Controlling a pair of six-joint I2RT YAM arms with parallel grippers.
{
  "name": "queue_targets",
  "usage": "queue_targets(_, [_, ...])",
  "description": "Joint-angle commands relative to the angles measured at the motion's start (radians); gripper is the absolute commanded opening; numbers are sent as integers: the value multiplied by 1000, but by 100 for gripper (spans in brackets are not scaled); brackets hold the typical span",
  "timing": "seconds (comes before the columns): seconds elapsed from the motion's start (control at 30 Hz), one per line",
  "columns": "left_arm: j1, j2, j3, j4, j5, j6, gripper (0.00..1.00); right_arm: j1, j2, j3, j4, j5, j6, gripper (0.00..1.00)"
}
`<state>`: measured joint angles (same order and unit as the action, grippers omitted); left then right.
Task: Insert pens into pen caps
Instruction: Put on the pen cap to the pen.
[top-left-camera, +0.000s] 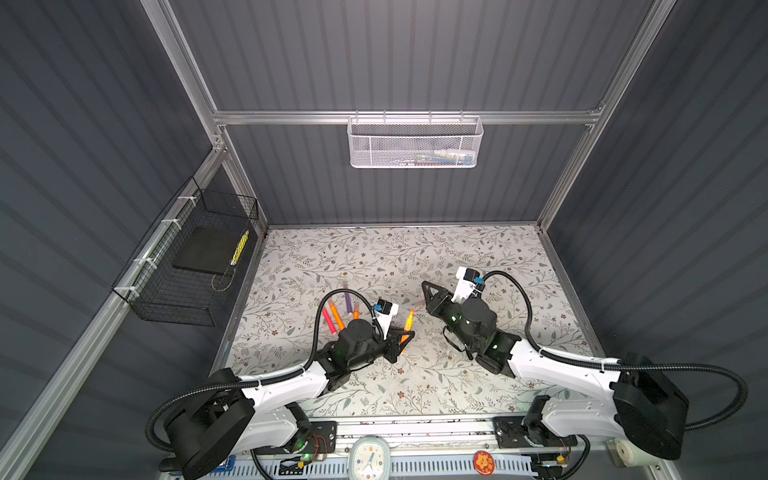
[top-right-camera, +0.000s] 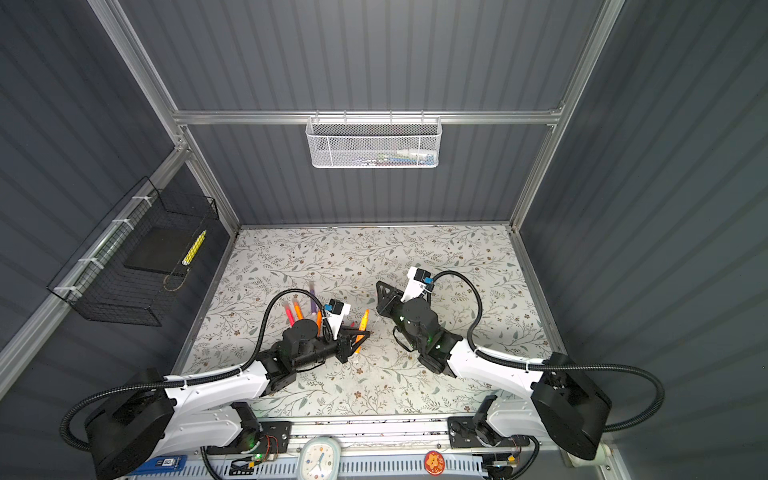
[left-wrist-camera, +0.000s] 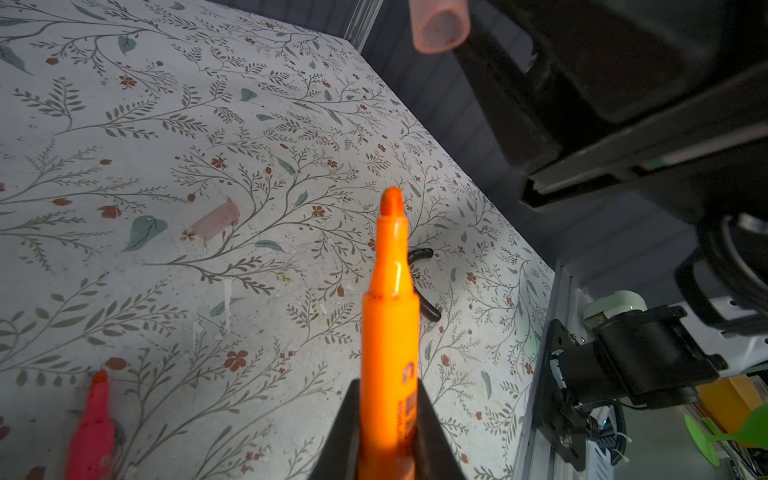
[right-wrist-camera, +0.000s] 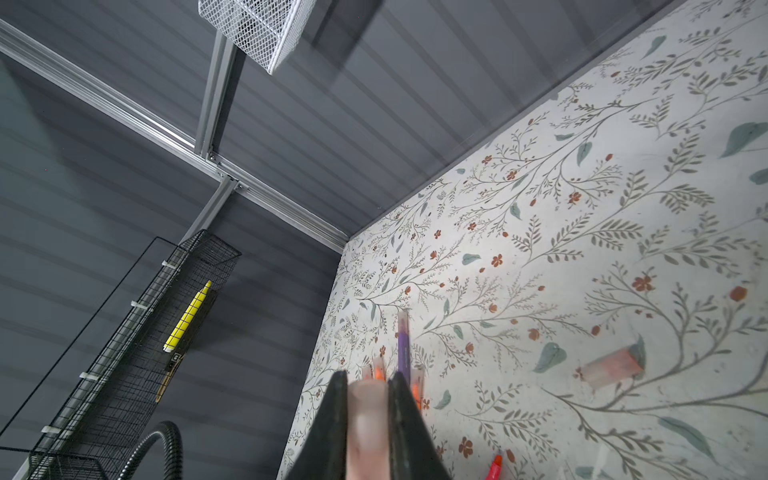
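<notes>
Held orange pen (left-wrist-camera: 390, 324) and pen cap (right-wrist-camera: 368, 411) apart above the table (top-left-camera: 374, 257).
Clenched left gripper (left-wrist-camera: 386, 388) on light, stiff barrel; right gripper (right-wrist-camera: 369, 376) on thin, probably slippery cap, behind its mouth.

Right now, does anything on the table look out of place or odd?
Yes. Black-handled pliers lie on the floral mat, partly hidden in the left wrist view by the orange pen that the left gripper holds; they have no part in capping pens. Small whitish bits are also scattered over the mat.
</notes>
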<state>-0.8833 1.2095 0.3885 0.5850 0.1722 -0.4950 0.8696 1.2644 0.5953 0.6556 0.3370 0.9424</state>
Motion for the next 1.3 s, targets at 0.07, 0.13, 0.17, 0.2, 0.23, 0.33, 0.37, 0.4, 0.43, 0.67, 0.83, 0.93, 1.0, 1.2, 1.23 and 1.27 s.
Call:
queue_targets(0.07, [-9,22,18,16,-11,-1,0,5,44,32,-25,-36,25,0])
queue_targets(0.13, [-9,30,21,21,-13,-1,0,12,62,39,-19,-47,30,0])
queue_targets(0.17, [-11,33,23,23,-14,-1,0,15,70,42,-12,-52,32,0])
queue_targets(0.2, [-11,35,23,24,-16,-1,0,19,78,44,-5,-56,32,0])
queue_targets(0.23, [-11,38,24,26,-18,-1,0,23,86,45,1,-59,32,0])
queue_targets(0.33, [-10,41,23,31,-23,-3,0,32,102,51,6,-57,34,0])
queue_targets(0.37, [-11,41,24,31,-26,-3,0,32,109,51,6,-58,36,0])
queue_targets(0.4, [-11,37,24,28,-32,-3,0,34,112,50,7,-59,39,0])
queue_targets(0.43, [-11,33,23,22,-40,-1,0,34,115,49,11,-58,43,0])
queue_targets(0.67, [-10,-2,15,-17,-91,5,0,47,124,31,35,-67,51,0])
queue_targets(0.83, [-10,-16,10,-24,-103,7,0,75,123,23,45,-61,49,0])
queue_targets(0.93, [-11,-29,7,-35,-112,7,0,87,116,12,45,-49,44,0])
queue_targets(1.0, [-11,-39,4,-38,-117,7,0,92,111,4,42,-41,44,0])
queue_targets(1.2, [-11,-55,0,-48,-122,9,0,98,96,-12,29,-14,31,0])
queue_targets(1.23, [-11,-57,-1,-50,-123,9,0,98,95,-12,26,-13,30,0])
queue_targets(1.27, [-11,-59,-2,-49,-124,9,0,98,93,-14,23,-15,27,0])
